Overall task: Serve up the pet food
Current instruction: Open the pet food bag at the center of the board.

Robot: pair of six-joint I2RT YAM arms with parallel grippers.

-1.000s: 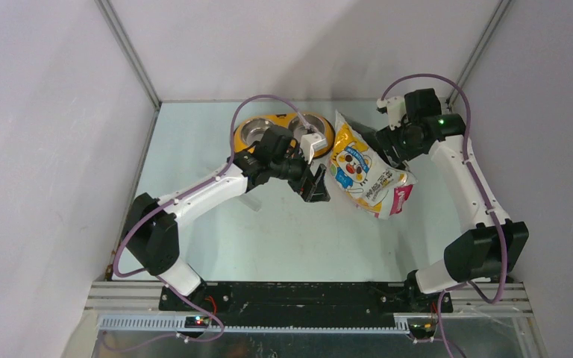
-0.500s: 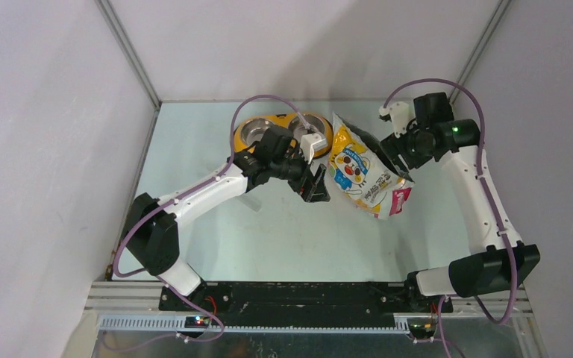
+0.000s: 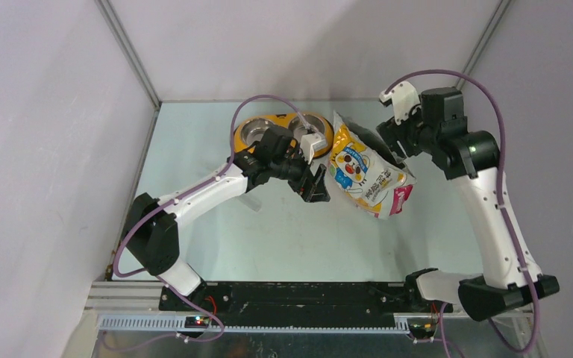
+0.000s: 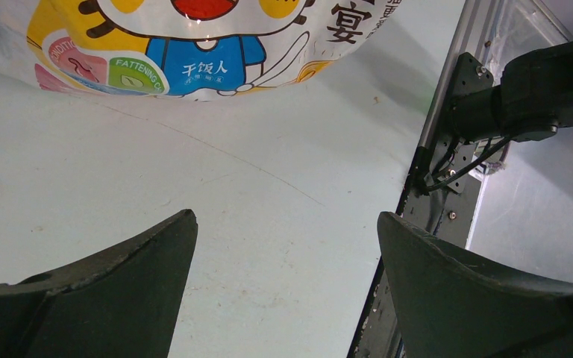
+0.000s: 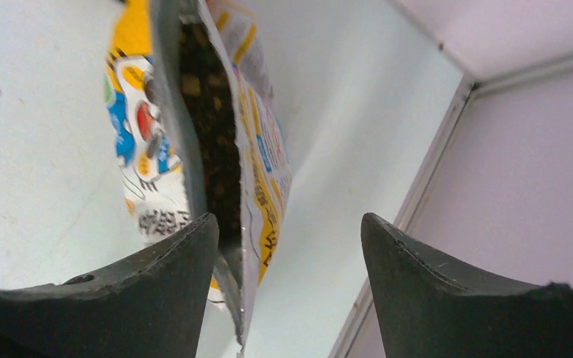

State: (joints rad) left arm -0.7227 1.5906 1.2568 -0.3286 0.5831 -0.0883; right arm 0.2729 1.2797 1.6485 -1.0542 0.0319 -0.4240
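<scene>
- Left arm reaches out low across the table [image 3: 283, 231], forearm angled toward the middle. The left gripper [image 3: 315, 183] points down and sits just beside the food bag's [image 3: 362, 170] left edge, not touching it.
- From the left wrist, that gripper [image 4: 283, 253] has its jaws spread wide with nothing between them, just bare tabletop. The bag's cartoon cat face [image 4: 194, 45] fills the top of the view.
- Right arm stands tall, elbow high. The right gripper [image 3: 389, 143] is raised above the bag's open mouth.
- Right wrist view: the jaws are released and well apart. The bag's open mouth [image 5: 261, 149] rises between them, close to the left finger [image 5: 157, 291], and is not pinched.
- There's the pet food [image 5: 209, 127], brown pellets down inside the open bag, which leans at a tilt on the table.
- The yellow double bowl [image 3: 328, 138] sits at the far side, just left of the bag and partly behind the left wrist.
- The surface is a pale green-white tabletop with plain lilac-grey walls [image 3: 60, 112] on three sides. A black mounting rail [image 3: 306, 294] runs along the near edge.
</scene>
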